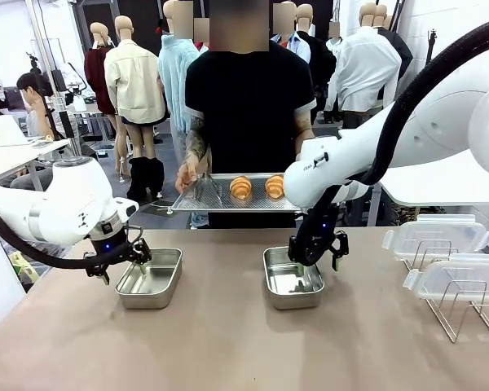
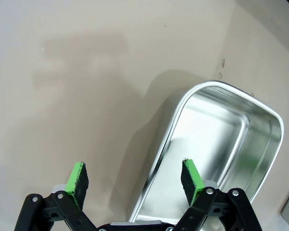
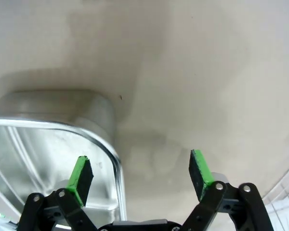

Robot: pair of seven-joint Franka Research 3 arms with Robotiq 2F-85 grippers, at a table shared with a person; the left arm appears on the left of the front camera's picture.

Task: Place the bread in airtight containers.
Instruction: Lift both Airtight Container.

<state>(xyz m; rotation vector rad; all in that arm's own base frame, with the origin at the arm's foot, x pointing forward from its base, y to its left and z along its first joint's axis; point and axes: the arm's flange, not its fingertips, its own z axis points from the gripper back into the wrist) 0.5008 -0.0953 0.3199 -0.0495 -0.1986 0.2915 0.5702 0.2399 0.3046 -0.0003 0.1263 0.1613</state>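
Nearest, we hold the left gripper (image 1: 116, 262) and right gripper (image 1: 316, 248) wide open and empty astride the rims of the left container (image 1: 151, 283) and right container (image 1: 293, 283), seemingly to steady them for the bread (image 1: 240, 187) waiting beyond on the tray (image 1: 257, 204) held by the person (image 1: 248, 98).

The left arm (image 1: 69, 208) and right arm (image 1: 350, 163) are round and white, with black cables (image 1: 440, 69). The left tool (image 2: 135, 175) and right tool (image 3: 142, 175) are black with green pads (image 2: 78, 177).

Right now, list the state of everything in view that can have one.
Left container: empty, lid off.
Right container: empty, lid off.
Bread: two rolls on the tray the person holds.
Lids: off, resting on wire racks.
Left claw: open, straddling left container's rim.
Right claw: open, straddling right container's rim.
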